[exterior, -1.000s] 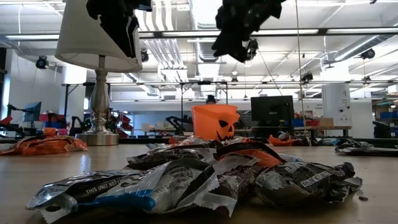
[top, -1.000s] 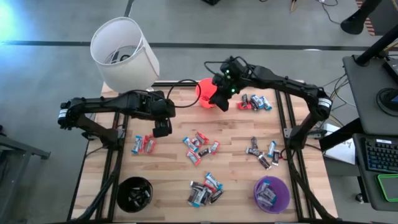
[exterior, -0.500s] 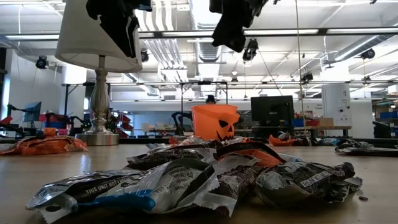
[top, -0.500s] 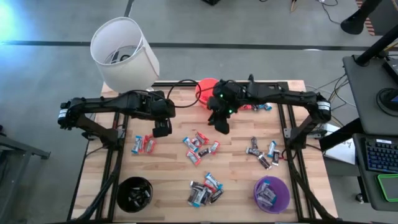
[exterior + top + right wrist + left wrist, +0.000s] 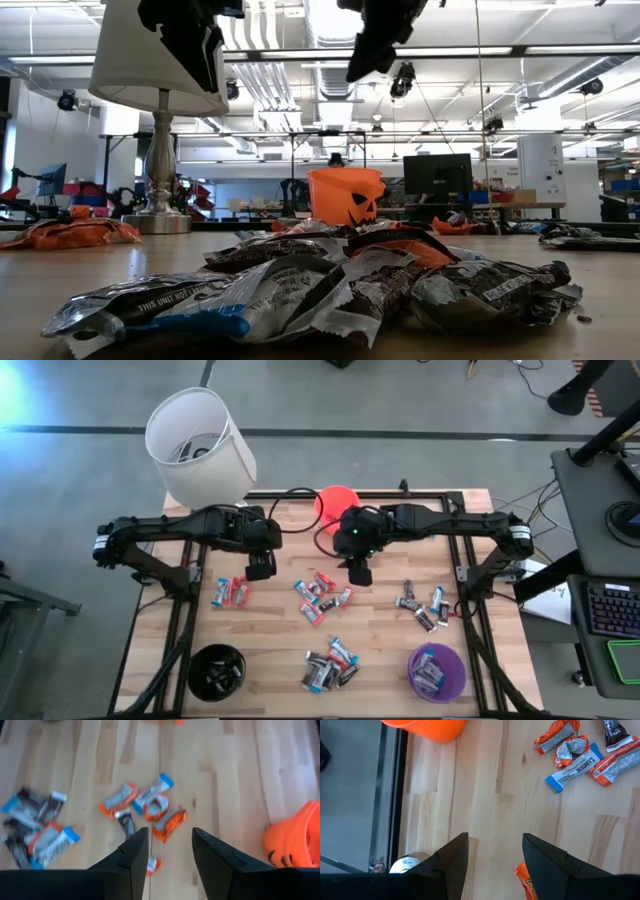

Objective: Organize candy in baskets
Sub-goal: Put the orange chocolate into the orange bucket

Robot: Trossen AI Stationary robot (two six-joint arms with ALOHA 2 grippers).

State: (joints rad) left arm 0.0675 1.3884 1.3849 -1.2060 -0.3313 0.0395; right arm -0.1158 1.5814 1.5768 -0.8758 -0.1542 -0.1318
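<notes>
Wooden planks make up the counter (image 5: pixel 270 630), seen from above with a white lampshade (image 5: pixel 200 448) past its far left corner. Taking the orange-red bucket (image 5: pixel 336 505) at the far edge as my landmark, my right jaws (image 5: pixel 359 571) hang just in front of it, over bare wood, released and carrying nothing; my left jaws (image 5: pixel 259 569) wait to the bucket's left and nearer the front, also spread and empty, beside a small pile of red and blue candy (image 5: pixel 231 592). More candy lies in a cluster (image 5: pixel 322 596) in front of the bucket, another (image 5: pixel 425 605) to its front right, and a heap (image 5: pixel 329 663) farther forward still. A purple bucket (image 5: pixel 437 671) with candy inside and a black bucket (image 5: pixel 216 671) stand at the front corners, well apart from the orange one. At counter height, crumpled wrappers (image 5: pixel 320 285) fill the foreground, the orange-red bucket (image 5: pixel 345 196) with its pumpkin face stands behind them, a lamp's metal stem (image 5: pixel 160 150) rises to its left, and both my arms hang dark from above against a workshop room. From my left wrist, my two fingers (image 5: pixel 452 860) stand apart over wood, the bucket's (image 5: pixel 427 727) side at the frame edge and wrapped bars (image 5: pixel 580 755) well off from it. From my right wrist, my fingers (image 5: pixel 131 856) are parted above a candy cluster (image 5: pixel 145 807), the orange bucket (image 5: pixel 295 837) off to one side.
</notes>
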